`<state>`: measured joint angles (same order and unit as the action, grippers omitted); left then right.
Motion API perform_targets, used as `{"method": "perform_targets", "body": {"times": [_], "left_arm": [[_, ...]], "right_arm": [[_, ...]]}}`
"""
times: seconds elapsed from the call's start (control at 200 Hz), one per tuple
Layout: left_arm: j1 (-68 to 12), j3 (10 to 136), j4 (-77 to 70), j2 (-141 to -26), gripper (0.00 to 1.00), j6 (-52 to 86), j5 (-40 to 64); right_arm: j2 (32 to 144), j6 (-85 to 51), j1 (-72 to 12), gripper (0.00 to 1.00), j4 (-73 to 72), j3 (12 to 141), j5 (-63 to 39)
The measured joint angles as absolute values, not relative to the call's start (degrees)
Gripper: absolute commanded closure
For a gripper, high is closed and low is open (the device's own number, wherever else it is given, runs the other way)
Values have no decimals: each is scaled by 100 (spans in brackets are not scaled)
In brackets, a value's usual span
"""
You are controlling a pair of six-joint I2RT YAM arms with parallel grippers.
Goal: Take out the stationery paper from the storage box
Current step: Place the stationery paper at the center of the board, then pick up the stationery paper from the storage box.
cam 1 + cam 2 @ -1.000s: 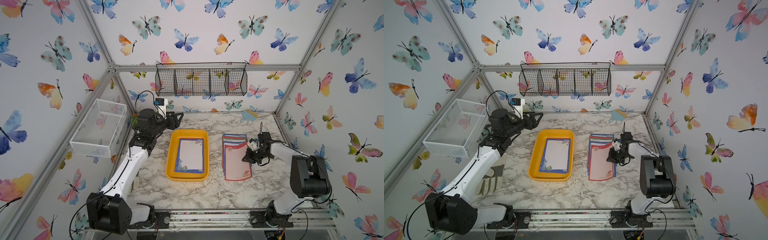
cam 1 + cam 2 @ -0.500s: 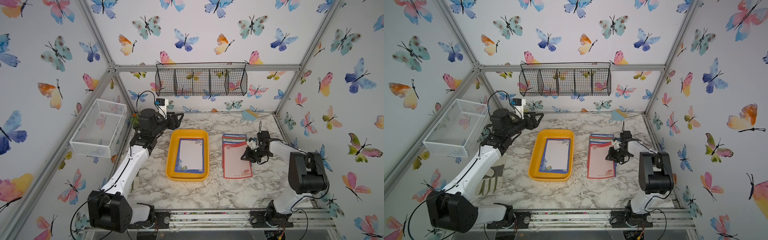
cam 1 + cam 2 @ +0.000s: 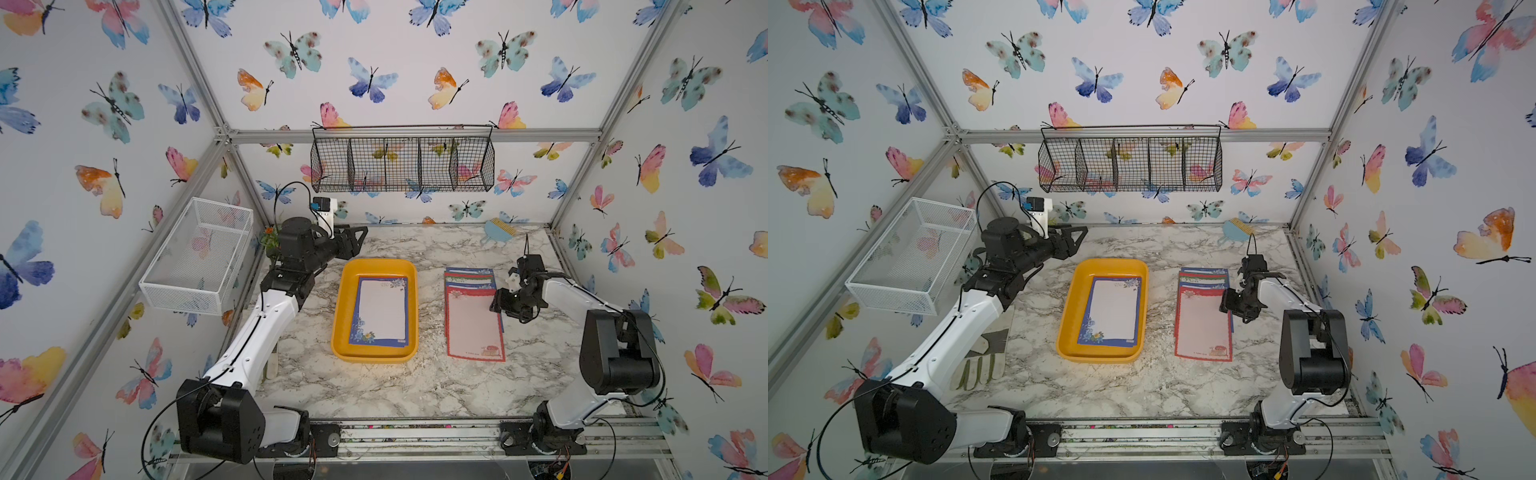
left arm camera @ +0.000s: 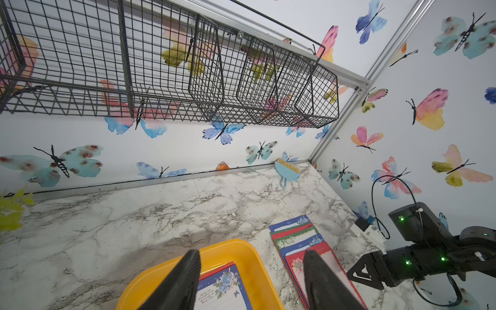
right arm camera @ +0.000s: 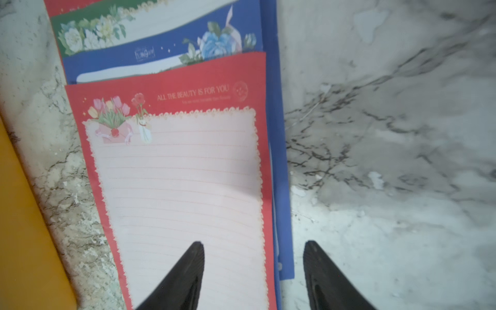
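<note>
The right gripper [image 5: 253,243] stands with its jaws well apart and nothing between them. In the right wrist view one finger [image 5: 188,268] hangs over the pale centre of a red-bordered sheet [image 5: 174,174] and the other over bare marble, so the sheet's right edge lies under the gap. Whether either finger touches the paper cannot be told. That sheet tops a fanned stack of stationery paper [image 3: 471,282] lying flat on the tabletop [image 3: 374,395], between the storage box [image 3: 341,316] and the right edge. Blue, green and red borders show at the stack's far end, and a blue sheet sticks out along its right side. In both top views the gripper sits low at the stack's right side, about halfway along it.

The left gripper [image 4: 251,253] is likewise wide and empty. It is held above the tabletop near the far left corner of the storage box and points toward the right side.

The box lies around the middle of the tabletop, its long sides running near to far. Inside it a blue-bordered sheet [image 3: 380,311] lies flat, and in the left wrist view a red edge shows from under its far end.

A small blue brush [image 3: 498,232] lies at the far right corner. A glove [image 3: 980,361] lies at the left edge under the left arm. A black wire basket [image 3: 401,164] hangs on the far wall, a white mesh basket [image 3: 199,253] on the left wall.
</note>
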<state>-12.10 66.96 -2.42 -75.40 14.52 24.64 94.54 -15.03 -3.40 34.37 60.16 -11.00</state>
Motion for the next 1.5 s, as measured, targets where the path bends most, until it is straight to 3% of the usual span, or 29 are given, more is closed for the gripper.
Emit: {"method": "perform_targets", "body": {"times": [0.445, 0.906, 1.281, 1.502], "left_arm": [[-1210, 6713, -178, -7559, 37, 1415, 2408], [-1210, 6764, 390, -7773, 38, 1450, 2408], [-1243, 6420, 1352, -8141, 40, 1066, 2097], [-1505, 6289, 1712, -8388, 40, 777, 1551]], "right_arm": [[8423, -1667, -386, 41, 3573, 6154, -762], [7800, -1804, -607, 49, 2926, 6112, -1675], [7870, -2333, -1990, 50, 2176, 6023, -2082], [8565, -2655, -2923, 51, 1706, 6031, -2095]]}}
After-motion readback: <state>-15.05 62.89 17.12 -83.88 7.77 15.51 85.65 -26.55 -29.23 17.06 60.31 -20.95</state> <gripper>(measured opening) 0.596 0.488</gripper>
